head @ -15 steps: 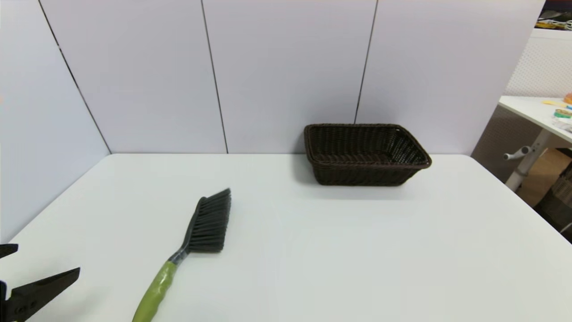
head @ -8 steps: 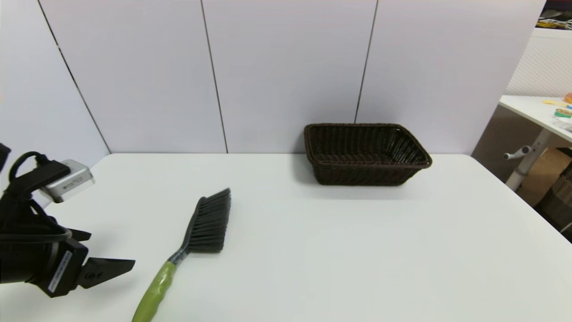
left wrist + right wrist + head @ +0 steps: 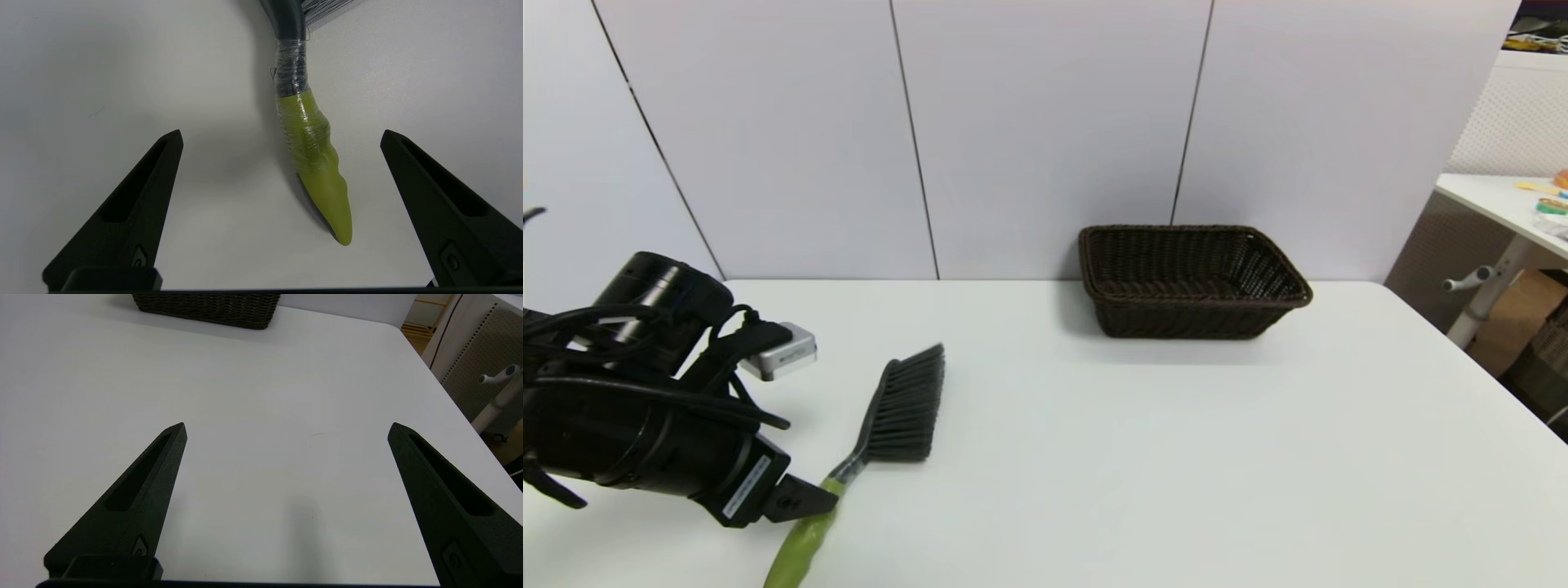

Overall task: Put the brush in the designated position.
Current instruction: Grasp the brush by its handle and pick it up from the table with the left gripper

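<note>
The brush (image 3: 900, 406) lies flat on the white table at the front left, with black bristles pointing to the right and its olive-green handle (image 3: 803, 541) running toward the front edge. My left gripper (image 3: 805, 502) hovers over the handle, open. In the left wrist view the handle (image 3: 312, 155) lies between the two spread fingers of the left gripper (image 3: 282, 134), touching neither. My right gripper (image 3: 287, 424) is open over bare table on the right side and holds nothing; it is outside the head view.
A dark brown woven basket (image 3: 1176, 320) stands at the back of the table, right of centre, against the wall; its near wall also shows as the basket (image 3: 208, 308) in the right wrist view. The table's right edge (image 3: 1474, 359) drops off beside another desk.
My left arm has swung in from the left edge toward the brush, and its open gripper now sits over the green handle. The brush and basket have not moved.
</note>
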Tool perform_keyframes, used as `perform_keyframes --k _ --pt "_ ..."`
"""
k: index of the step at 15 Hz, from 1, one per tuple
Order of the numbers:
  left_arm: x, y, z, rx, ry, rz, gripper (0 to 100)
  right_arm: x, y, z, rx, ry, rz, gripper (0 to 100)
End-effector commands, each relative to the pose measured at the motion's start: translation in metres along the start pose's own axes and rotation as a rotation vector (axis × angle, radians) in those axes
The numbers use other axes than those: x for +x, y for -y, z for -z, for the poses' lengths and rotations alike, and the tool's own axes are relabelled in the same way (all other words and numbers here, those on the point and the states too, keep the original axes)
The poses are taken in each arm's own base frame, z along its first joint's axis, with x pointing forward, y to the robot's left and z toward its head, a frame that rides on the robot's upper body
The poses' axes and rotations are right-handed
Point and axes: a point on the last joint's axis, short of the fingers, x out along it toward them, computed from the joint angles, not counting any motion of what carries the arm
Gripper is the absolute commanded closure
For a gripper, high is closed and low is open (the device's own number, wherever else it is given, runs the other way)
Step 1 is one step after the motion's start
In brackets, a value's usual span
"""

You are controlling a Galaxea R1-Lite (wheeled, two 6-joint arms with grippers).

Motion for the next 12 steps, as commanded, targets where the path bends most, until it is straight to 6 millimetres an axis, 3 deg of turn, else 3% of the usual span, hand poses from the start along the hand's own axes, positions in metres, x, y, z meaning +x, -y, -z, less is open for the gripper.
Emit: perform_keyframes --k 1,5,12 --pt "0.025 0.001 -0.012 0.025 -0.044 0.017 0 0.0 0.0 0.0 -0.001 -0.003 -0.002 0" --pt "0.035 0.004 -0.022 0.061 -0.051 -0.094 0 0.0 0.0 0.0 -0.001 -0.003 -0.002 0" --pt "0.043 0.002 -0.028 0.051 -0.063 -0.094 0 0.0 0.0 0.0 -0.001 -0.003 -0.002 0"
